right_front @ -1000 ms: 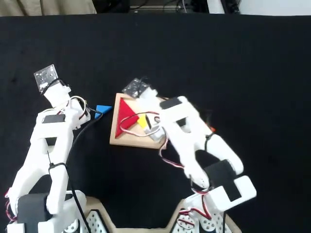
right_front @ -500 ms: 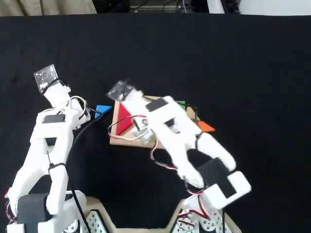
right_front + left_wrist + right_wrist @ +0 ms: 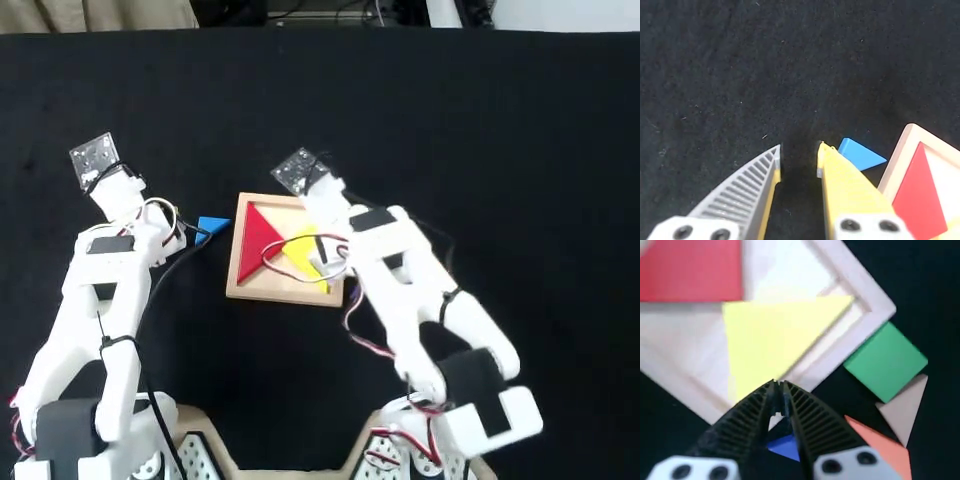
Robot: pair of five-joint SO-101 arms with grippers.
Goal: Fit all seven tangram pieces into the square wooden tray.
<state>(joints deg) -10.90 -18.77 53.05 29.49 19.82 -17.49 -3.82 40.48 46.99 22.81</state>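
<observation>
Your right gripper (image 3: 776, 386) pinched together over the yellow triangle (image 3: 771, 337) in the tray (image 3: 872, 302), your left gripper (image 3: 799, 148) parted, blue triangle (image 3: 860, 154) just beside it.

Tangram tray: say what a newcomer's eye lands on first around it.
The wooden tray mid-table, holding a red triangle and a yellow triangle, with the right end effector above the yellow one. A blue triangle lies just outside the tray, by the left end effector; a green square lies outside a tray corner.
</observation>
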